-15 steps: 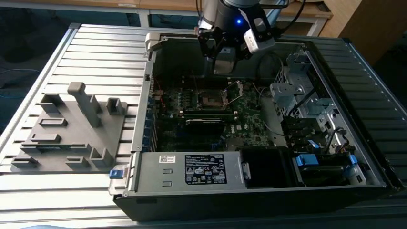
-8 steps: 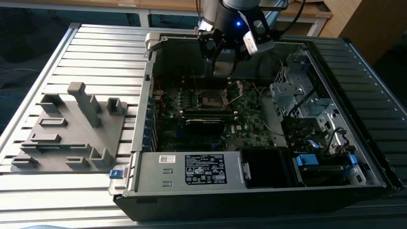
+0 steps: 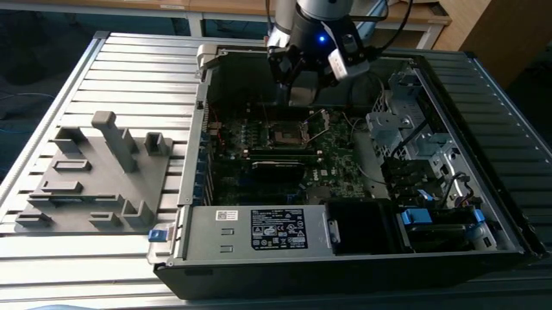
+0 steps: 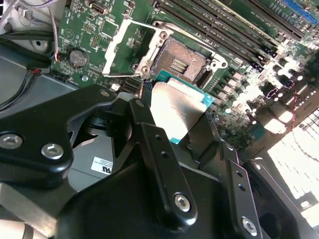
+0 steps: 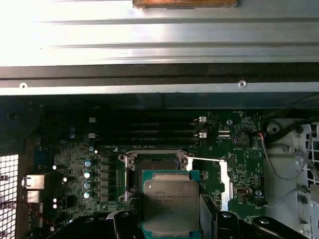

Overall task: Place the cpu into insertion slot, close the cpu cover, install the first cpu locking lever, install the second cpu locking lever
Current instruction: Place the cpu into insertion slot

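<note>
Second wrist view: the pincer (image 4: 172, 119) grips the cpu (image 4: 177, 104) beside the empty insertion slot (image 4: 180, 62), cpu cover (image 4: 112, 47) flipped open

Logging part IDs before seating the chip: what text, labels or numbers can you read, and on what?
Print on the cpu face: too blurred to read.
Black label on the power supply: too small to read.
White sticker in the second wrist view: unreadable.
Nothing legible.

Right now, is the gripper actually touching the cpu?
Touching. In the second wrist view the gripper has a finger pressed against each side of the cpu, while the insertion slot is empty.
</note>
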